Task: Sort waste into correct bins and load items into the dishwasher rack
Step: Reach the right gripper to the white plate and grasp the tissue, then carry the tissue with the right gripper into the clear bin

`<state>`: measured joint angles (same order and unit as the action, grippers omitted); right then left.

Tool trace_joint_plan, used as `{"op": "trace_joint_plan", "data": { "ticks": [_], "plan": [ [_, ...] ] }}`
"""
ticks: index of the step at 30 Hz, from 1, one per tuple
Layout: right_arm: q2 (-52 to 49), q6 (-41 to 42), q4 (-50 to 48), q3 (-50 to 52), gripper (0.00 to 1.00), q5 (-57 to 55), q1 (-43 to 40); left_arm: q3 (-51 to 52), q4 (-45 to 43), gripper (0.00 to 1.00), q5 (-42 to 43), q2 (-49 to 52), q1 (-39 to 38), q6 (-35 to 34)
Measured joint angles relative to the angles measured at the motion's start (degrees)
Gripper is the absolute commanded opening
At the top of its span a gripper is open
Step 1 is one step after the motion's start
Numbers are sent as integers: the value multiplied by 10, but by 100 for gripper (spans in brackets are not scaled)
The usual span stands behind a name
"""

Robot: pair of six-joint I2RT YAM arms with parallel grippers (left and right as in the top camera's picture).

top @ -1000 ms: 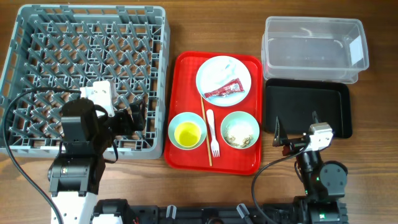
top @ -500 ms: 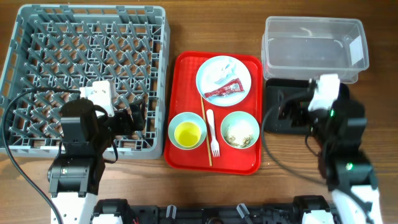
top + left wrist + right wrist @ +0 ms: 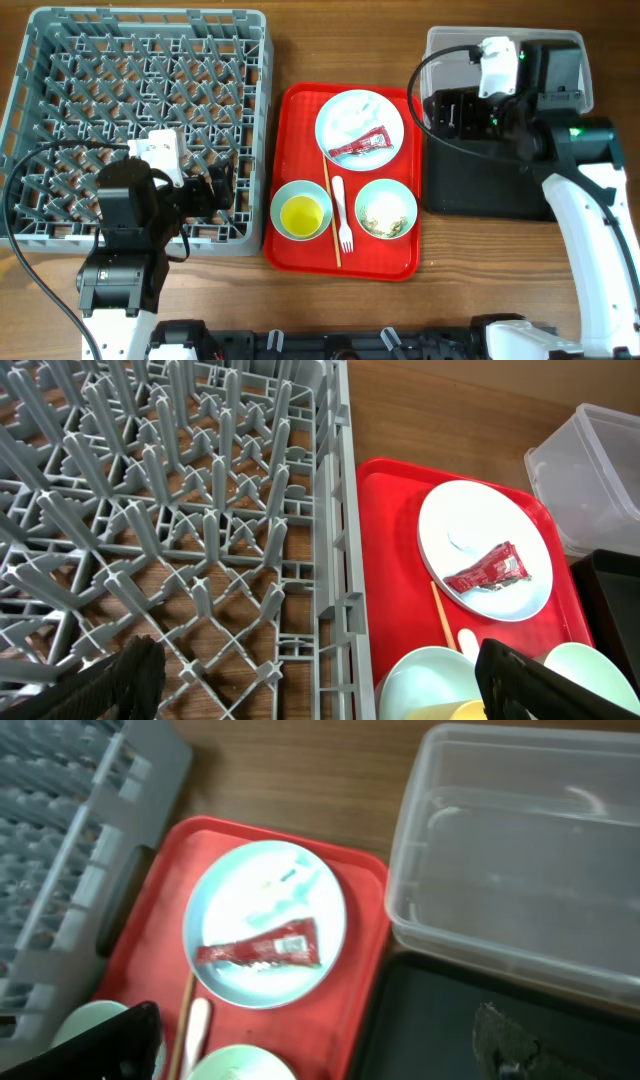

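1. Toward the far end of the red serving tray (image 3: 300, 100), the red crinkled sachet wrapper (image 3: 363, 145) lies on the white round plate (image 3: 335, 125). Its long axis runs left to right.
2. The right gripper (image 3: 315, 1015) hangs over the shallow black rectangular tray (image 3: 480, 195) and clear rectangular plastic tub (image 3: 450, 55). Its jaws are spread and empty, with the sachet to their left and slightly nearer.
3. The left gripper (image 3: 320, 650), jaws also released, sits over the large grey plastic rack (image 3: 100, 60). It looks the farther of the two from the sachet.
4. The right arm hides parts of both bins from overhead. The small white crumpled scrap (image 3: 358, 108) barely shows against the plate.
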<state>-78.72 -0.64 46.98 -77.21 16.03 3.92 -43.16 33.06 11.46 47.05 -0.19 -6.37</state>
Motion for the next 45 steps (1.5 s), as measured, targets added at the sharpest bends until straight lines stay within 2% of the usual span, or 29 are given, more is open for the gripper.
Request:
{"op": "trace_joint_plan", "data": {
  "ticks": [5, 9, 13, 18, 21, 25, 26, 28, 29, 31, 34, 37, 38, 39, 45],
  "plan": [
    [-8, 58, -84, -2, 93, 43, 23, 0, 0, 100, 0, 0, 0, 0],
    [-50, 119, -132, -7, 94, -63, 132, 0, 0, 100, 0, 0, 0, 0],
    [-147, 172, -158, -7, 90, -151, 204, 0, 0, 100, 0, 0, 0, 0],
    [-262, 255, -164, -7, 87, -199, 219, 0, 0, 100, 0, 0, 0, 0],
    [-308, 292, -169, -7, 78, -206, 219, 0, 0, 100, 0, 0, 0, 0],
    [-365, 315, -198, -7, 74, -197, 219, 0, 0, 100, 0, 0, 0, 0],
    [-376, 320, -208, -7, 72, -195, 219, 0, 0, 100, 0, 0, 0, 0],
    [-380, 327, -221, -7, 59, -192, 219, 0, 0, 100, 0, 0, 0, 0],
    [-381, 328, -228, -7, 42, -190, 219, 0, 1, 100, 0, 0, 0, 0],
    [-381, 333, -230, -7, 29, -190, 219, 0, 3, 100, 0, 1, 0, 0],
    [-381, 339, -229, -7, 25, -189, 219, 0, 4, 100, 0, 2, 0, 0],
    [-381, 338, -229, -7, 16, -188, 219, 0, 4, 100, 0, 2, 0, 0],
    [-381, 338, -228, -7, 7, -188, 219, 0, 4, 100, 0, 2, 0, 0],
    [-381, 339, -228, -7, 4, -188, 219, 0, 4, 100, 0, 2, 0, 0],
    [-381, 336, -222, -7, 4, -189, 219, 0, 4, 100, 0, 2, 0, 0]
  ]
}}
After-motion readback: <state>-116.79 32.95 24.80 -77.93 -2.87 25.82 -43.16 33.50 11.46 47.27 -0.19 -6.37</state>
